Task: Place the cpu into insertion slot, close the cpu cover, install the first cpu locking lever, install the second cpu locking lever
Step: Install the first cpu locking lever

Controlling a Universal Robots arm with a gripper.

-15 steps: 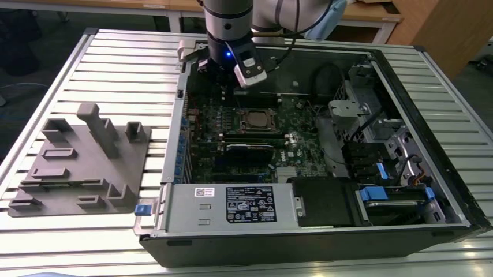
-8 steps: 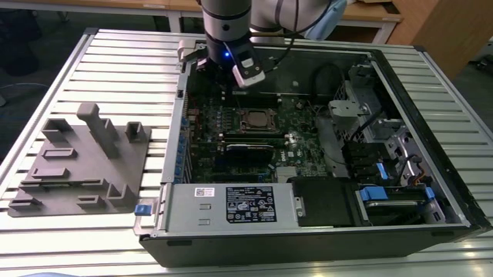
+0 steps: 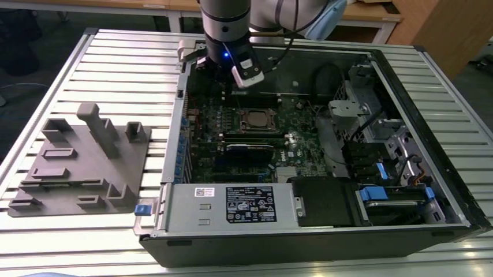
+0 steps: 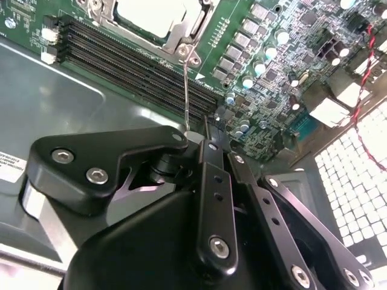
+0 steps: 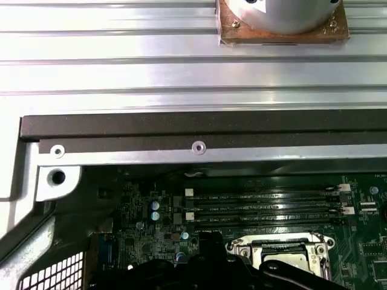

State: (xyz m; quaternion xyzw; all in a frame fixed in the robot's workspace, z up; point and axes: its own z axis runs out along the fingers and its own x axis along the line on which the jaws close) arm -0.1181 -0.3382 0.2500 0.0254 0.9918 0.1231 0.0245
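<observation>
In the open computer case, the insertion slot (image 3: 258,120) sits mid-board with the cpu (image 4: 148,15) lying in it, silver face up. The cpu cover (image 4: 181,33) lies flat around the chip as a silvery frame. A thin wire locking lever (image 4: 186,90) stands up from the socket's corner and reaches the tip of my gripper (image 4: 208,130). The gripper (image 3: 231,81) hangs over the memory slots just beyond the socket, fingers together, nothing visibly clamped. In the first wrist view the socket (image 5: 284,254) lies just past the dark gripper (image 5: 208,248).
Long black memory slots (image 4: 133,66) run between the socket and the case's far wall (image 5: 199,127). A power supply (image 3: 231,205) fills the near side and drive bays (image 3: 385,144) the exterior view's right. A grey parts fixture (image 3: 85,161) lies on the table at the left.
</observation>
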